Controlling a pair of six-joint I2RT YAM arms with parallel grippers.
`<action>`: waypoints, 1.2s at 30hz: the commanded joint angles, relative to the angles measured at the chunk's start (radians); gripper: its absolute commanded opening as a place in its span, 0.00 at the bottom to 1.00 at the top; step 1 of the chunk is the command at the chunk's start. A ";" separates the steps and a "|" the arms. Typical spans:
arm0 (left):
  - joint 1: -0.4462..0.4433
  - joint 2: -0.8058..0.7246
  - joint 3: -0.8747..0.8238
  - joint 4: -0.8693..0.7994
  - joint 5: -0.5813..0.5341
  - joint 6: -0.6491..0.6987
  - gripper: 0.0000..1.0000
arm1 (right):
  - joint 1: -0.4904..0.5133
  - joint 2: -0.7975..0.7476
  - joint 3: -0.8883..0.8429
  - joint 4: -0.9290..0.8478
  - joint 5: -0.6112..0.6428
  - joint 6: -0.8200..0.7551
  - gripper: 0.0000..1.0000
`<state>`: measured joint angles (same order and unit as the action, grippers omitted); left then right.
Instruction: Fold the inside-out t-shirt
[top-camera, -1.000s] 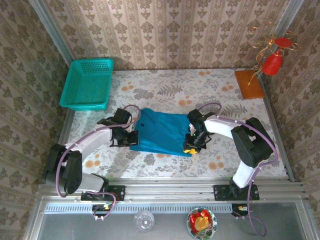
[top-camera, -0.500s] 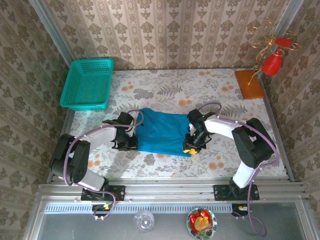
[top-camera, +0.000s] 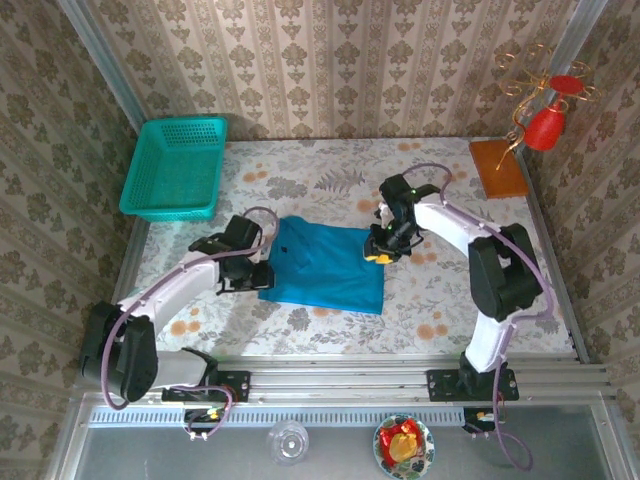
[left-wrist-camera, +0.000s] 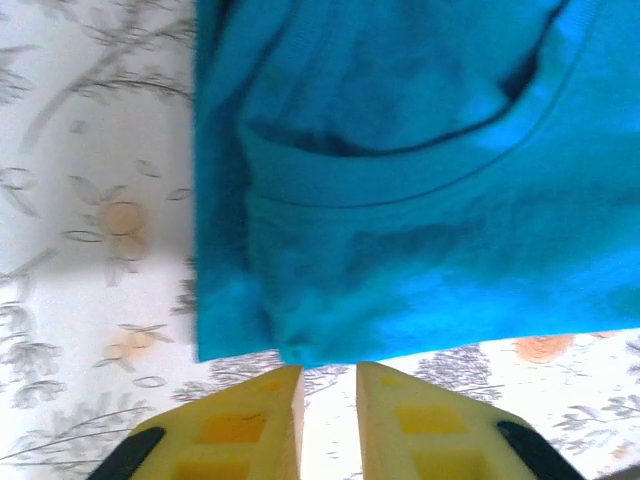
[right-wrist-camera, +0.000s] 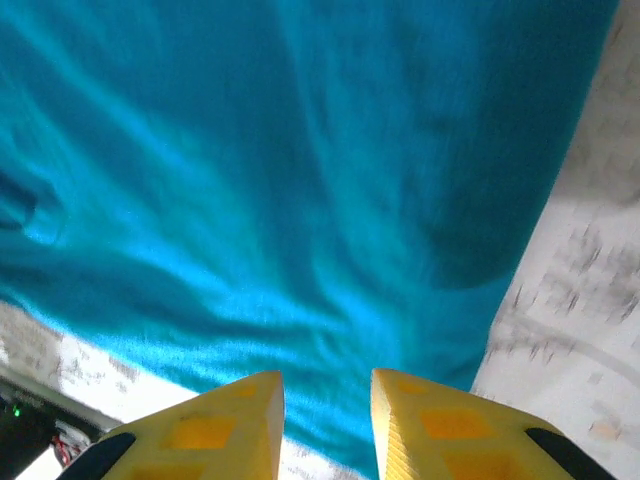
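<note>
Your t-shirt (top-camera: 325, 265) lies near the middle of the flowered surface (top-camera: 440, 300), bunched into a rough rectangle between the two arms. The teal mesh basket (top-camera: 175, 165) sits at the far left corner, well apart from it.

Your left claw (top-camera: 263, 270) is low at the shirt's left edge. On the left wrist camera, the left claw (left-wrist-camera: 328, 372) has its yellow fingers (left-wrist-camera: 240, 425) parted by a narrow slit. Bare surface shows through the slit and no cloth is pinched there. The shirt's (left-wrist-camera: 420, 200) near corner lies just past the fingertips, and the curved neckline band runs across the fabric above it.

Your right claw (top-camera: 375, 253) is at the shirt's right edge. On the right wrist camera, the right claw (right-wrist-camera: 327, 385) has its fingers (right-wrist-camera: 215, 425) a little apart. The rumpled shirt (right-wrist-camera: 280, 180) spreads beyond them, with its edge running down the right side against the pale surface (right-wrist-camera: 590, 300). You see teal in the gap between the fingers, but nothing clamped. This view is blurred, so you can't tell whether the tips touch the cloth.
</note>
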<state>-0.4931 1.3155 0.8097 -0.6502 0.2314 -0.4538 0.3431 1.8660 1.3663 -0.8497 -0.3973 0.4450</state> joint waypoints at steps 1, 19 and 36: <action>-0.055 0.051 0.020 0.091 0.072 -0.065 0.17 | -0.025 0.097 0.103 -0.064 0.007 -0.069 0.30; 0.030 0.344 0.083 0.217 0.112 0.037 0.08 | -0.092 0.185 -0.044 0.051 -0.041 -0.049 0.27; 0.155 0.685 0.514 0.111 0.226 0.274 0.07 | 0.375 -0.172 -0.610 0.475 -0.088 0.527 0.27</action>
<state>-0.3405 1.9686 1.2846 -0.5152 0.4385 -0.2394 0.6476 1.6653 0.8162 -0.3820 -0.5289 0.8043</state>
